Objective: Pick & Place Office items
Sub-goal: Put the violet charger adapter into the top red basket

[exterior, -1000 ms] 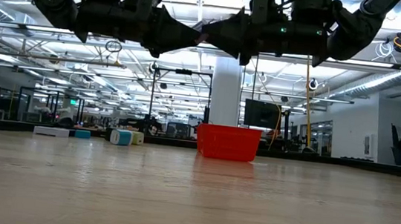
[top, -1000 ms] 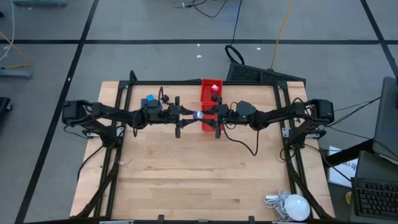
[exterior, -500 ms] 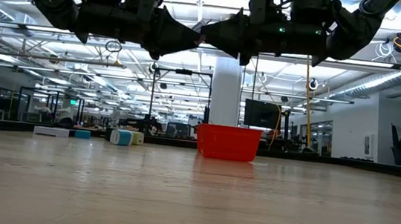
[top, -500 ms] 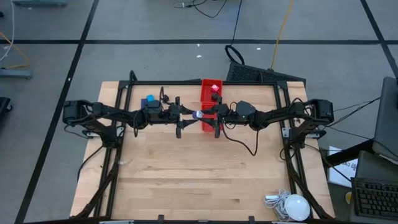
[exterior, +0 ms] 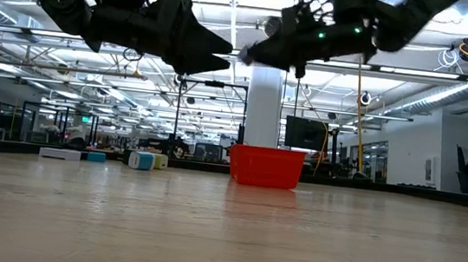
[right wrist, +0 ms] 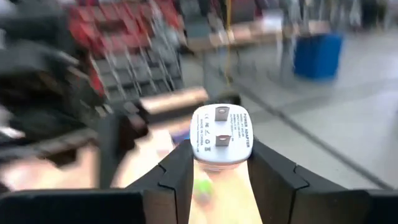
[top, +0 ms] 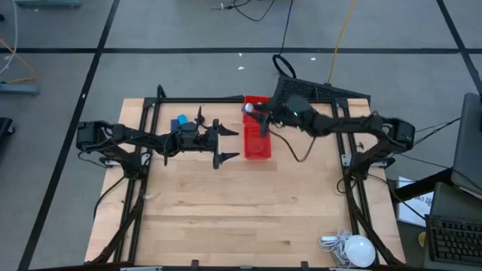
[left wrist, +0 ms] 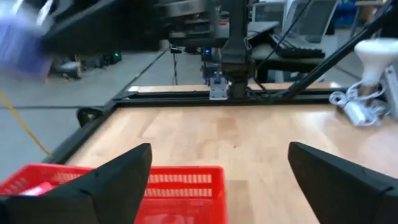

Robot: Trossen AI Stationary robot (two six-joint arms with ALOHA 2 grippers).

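white plug adapter (right wrist: 221, 137), print readable, pinched in right gripper (right wrist: 217, 167); left gripper (top: 229, 144) spread

Two dark matte arms, left arm (top: 135, 139) and right arm (top: 354, 126), slim jointed links, black cables looping beside them, boxy bases at the frame's middle left and right, wedge-shaped black fingers (left wrist: 93, 186), green light on right wrist.

The left tool (top: 228, 144), closed a second ago against the right tool beside the long red plastic tray (top: 257, 148), now stands with its fingers spread wide and empty. The right tool (top: 251, 110) has swung away to the tray's far end, carrying off the small white plug adapter with two metal prongs (right wrist: 222, 137) clamped between its fingers.
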